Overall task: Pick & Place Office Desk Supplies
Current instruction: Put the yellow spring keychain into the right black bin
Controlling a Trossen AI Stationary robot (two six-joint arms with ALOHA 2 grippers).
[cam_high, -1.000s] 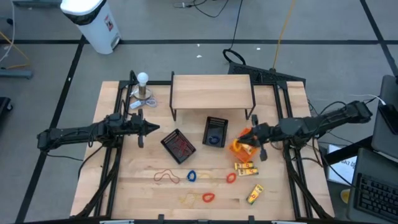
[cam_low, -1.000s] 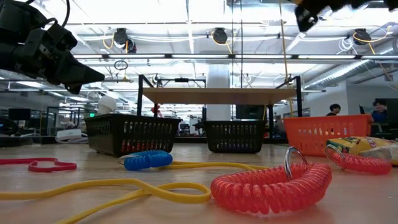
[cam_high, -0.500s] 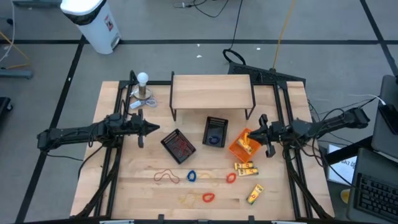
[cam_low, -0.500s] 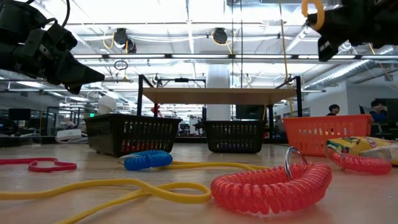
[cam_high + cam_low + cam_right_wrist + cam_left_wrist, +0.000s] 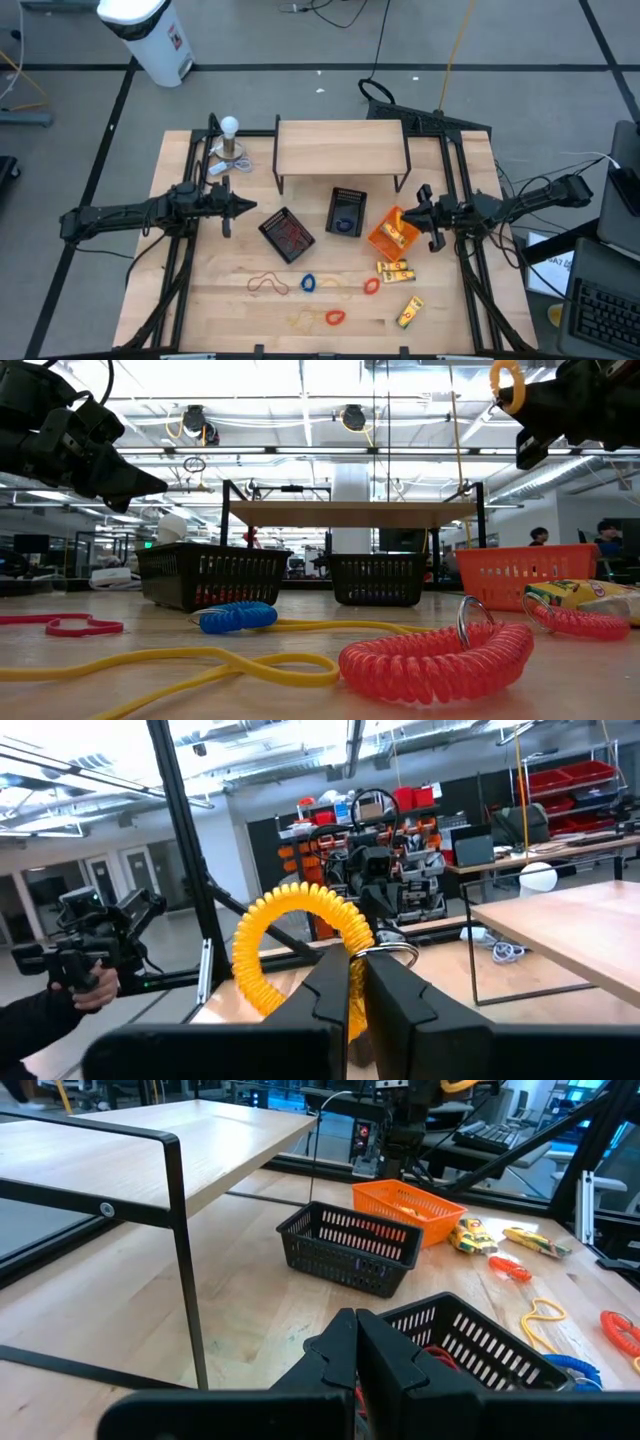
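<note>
My right gripper hovers at the right edge of the orange tray, shut on a yellow coiled loop that also shows high in the low view. My left gripper is shut and empty, in the air left of the black mesh tray holding red loops. On the near table lie a red-brown band, a blue coil, two red coils, a yellow loop and yellow packets. My right gripper pinches the yellow coiled loop between its two fingers at the stretch beside the loop's metal ring. The fingers lie about level and point toward the table's left. The loop is lifted clear, well above the table, and stands out past the fingertips.
A second black mesh tray sits between the two trays. A wooden shelf on black legs spans the far middle, with a white ball on a stand to its left. People show in the room behind.
My right gripper has drawn back a little toward the table's right edge, from over the orange tray to its right rim, and has come lower in the low view with the yellow coil in its fingers. Over the last half second it has barely moved.
</note>
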